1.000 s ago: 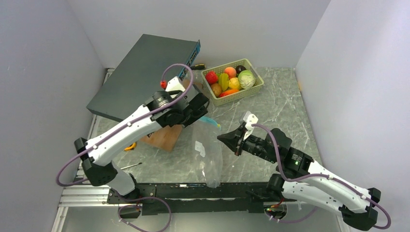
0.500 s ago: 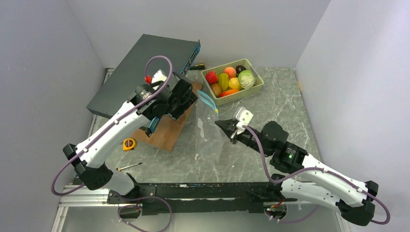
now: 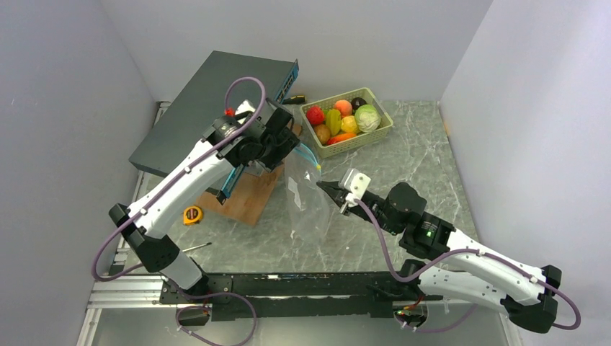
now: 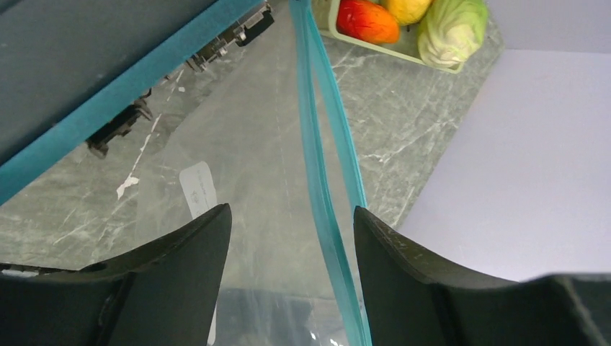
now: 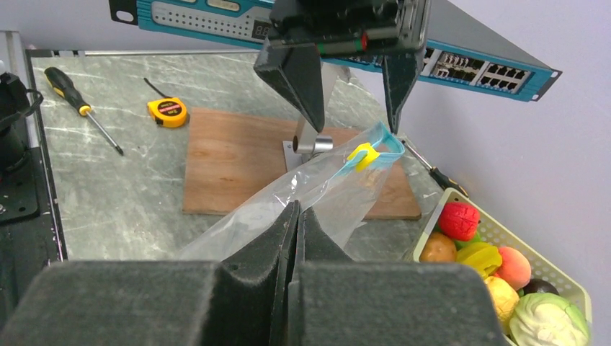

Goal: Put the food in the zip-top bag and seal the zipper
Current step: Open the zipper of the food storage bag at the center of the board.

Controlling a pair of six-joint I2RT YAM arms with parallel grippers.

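Observation:
The clear zip-top bag [image 3: 306, 198] hangs lifted over the table, and my right gripper [image 3: 322, 186] is shut on its side film [image 5: 317, 184]. The teal zipper [image 5: 383, 144] with a yellow slider [image 5: 362, 153] runs along the bag's raised mouth. My left gripper [image 4: 292, 210] is open and straddles the zipper [image 4: 317, 144], which passes close to the right finger [image 4: 403, 267] without being pinched. The food [image 3: 346, 121], red, orange, yellow and green pieces, lies in the pale green basket [image 3: 378, 131], apart from both grippers.
A dark network switch [image 3: 216, 108] leans on a stand over a wooden board [image 3: 248, 198] at the left. A yellow tape measure [image 3: 192, 214] and a screwdriver [image 3: 189, 249] lie near the left edge. Walls close in on three sides.
My left gripper opened wider and moved back and up to the bag's mouth. My right gripper carried the bag up and to the left.

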